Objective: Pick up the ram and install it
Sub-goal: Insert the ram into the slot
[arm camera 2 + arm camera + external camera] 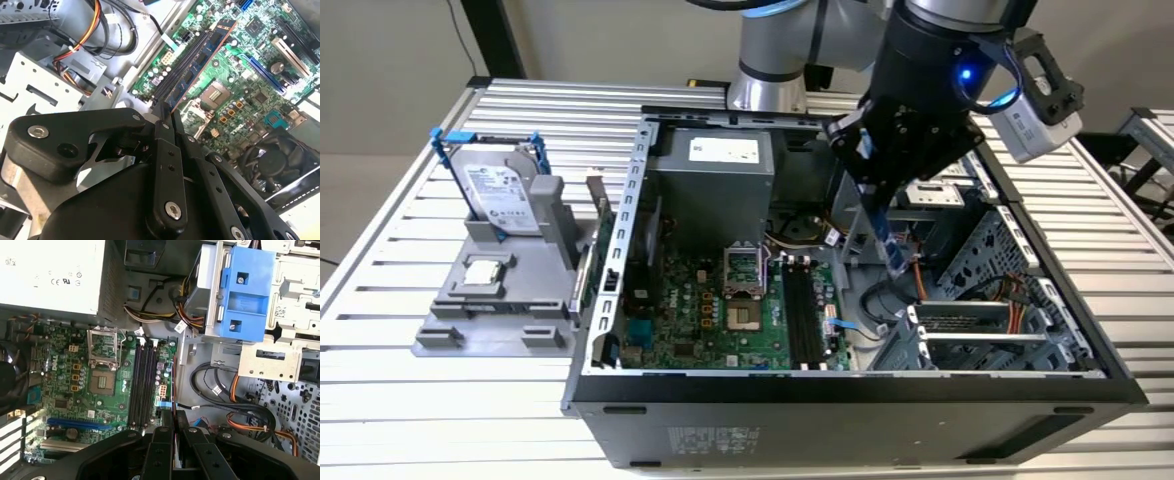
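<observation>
Space above the memory slots (142, 382) is open; the power supply (50, 275) rises near one end, loose cables (232, 385) lie alongside.

A: Where is the motherboard (707, 320) placed?
B: Flat in the case (854, 388), the power supply (714, 190) set behind it.
A: And the ram (200, 64)?
B: Clamped in the gripper (168, 117) above the case, to the exterior view's right of the memory slots (803, 315). The hard drive (500, 190) is stood outside, at the exterior view's left.

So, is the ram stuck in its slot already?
No, the gripper holds the ram up above the motherboard, and the slots are empty.
</observation>
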`<state>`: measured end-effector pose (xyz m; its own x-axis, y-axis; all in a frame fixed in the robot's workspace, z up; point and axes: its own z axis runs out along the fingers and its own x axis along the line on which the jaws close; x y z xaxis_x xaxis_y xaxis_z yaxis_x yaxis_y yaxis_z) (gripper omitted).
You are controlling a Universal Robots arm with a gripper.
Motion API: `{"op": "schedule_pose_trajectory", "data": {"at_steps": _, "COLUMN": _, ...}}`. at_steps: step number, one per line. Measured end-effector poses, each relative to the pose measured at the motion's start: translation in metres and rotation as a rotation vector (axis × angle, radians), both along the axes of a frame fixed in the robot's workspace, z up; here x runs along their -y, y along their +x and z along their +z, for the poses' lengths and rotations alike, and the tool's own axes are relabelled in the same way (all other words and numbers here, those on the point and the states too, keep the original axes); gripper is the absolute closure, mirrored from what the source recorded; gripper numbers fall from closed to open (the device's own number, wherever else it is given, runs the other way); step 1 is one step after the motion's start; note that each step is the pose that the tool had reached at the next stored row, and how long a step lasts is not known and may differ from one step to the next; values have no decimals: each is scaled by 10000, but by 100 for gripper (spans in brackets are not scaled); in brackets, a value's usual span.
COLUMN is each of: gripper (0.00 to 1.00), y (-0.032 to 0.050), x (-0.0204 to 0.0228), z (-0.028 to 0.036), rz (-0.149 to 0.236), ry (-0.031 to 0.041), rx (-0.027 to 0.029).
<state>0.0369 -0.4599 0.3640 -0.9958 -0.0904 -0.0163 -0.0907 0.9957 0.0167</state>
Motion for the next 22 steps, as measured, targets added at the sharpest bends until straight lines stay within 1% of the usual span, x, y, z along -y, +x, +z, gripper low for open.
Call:
{"op": "schedule_pose_trajectory", "data": {"at_steps": 7, "gripper": 100, "y": 0, "x": -18, "z": -58, "rz": -92, "ry": 2, "rx": 0}}
{"op": "schedule_pose_trajectory", "data": {"at_steps": 12, "gripper": 100, "y": 0, "x": -23, "z": -100, "rz": -187, "ry": 2, "rx": 1}}
{"op": "schedule_pose_trajectory", "data": {"at_steps": 18, "gripper": 100, "y": -8, "x": -40, "z": -167, "rz": -457, "ry": 1, "rx": 1}}
{"op": "schedule_pose_trajectory", "data": {"at_steps": 22, "gripper": 100, "y": -9, "x": -61, "z": -217, "rz": -511, "ry": -1, "rx": 1}}
